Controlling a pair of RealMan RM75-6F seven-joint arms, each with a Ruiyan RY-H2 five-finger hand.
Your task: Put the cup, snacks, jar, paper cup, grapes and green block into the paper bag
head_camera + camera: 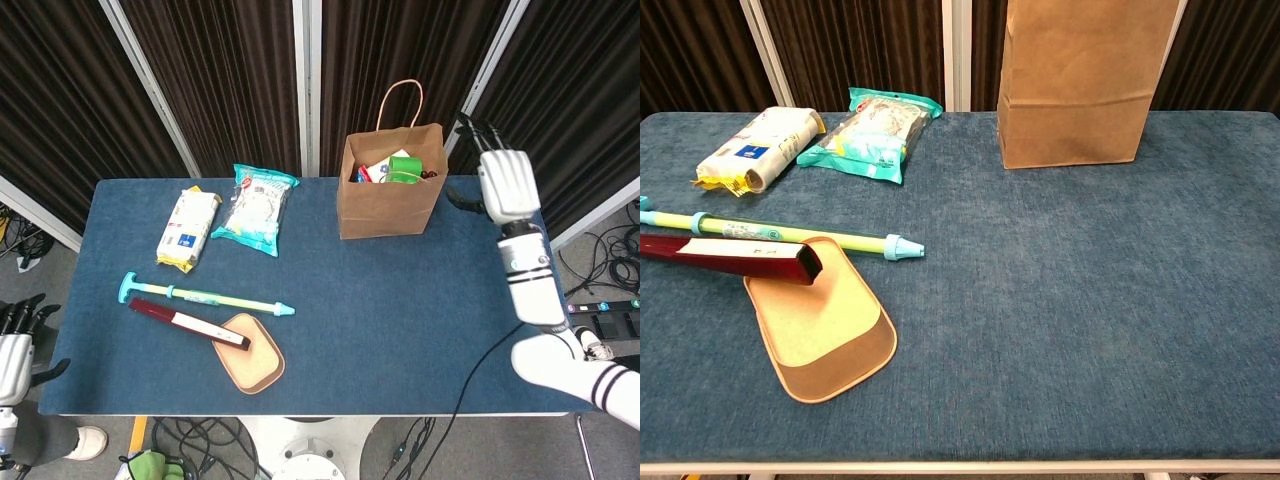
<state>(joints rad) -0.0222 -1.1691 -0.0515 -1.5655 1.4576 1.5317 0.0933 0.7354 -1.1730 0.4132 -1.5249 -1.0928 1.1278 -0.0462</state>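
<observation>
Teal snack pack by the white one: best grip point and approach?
Hedged: take the teal snack pack across its narrow middle, from above. It lies flat, long axis running away from the robot, with bare table on its right; the white snack pack lies close on its left.

Yellow-green stick (205, 295), dark red box (188, 322) atop tan pad (255, 364)

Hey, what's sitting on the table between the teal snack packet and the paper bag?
Nothing. In both views, only bare blue table separates the teal snack packet from the paper bag.
</observation>
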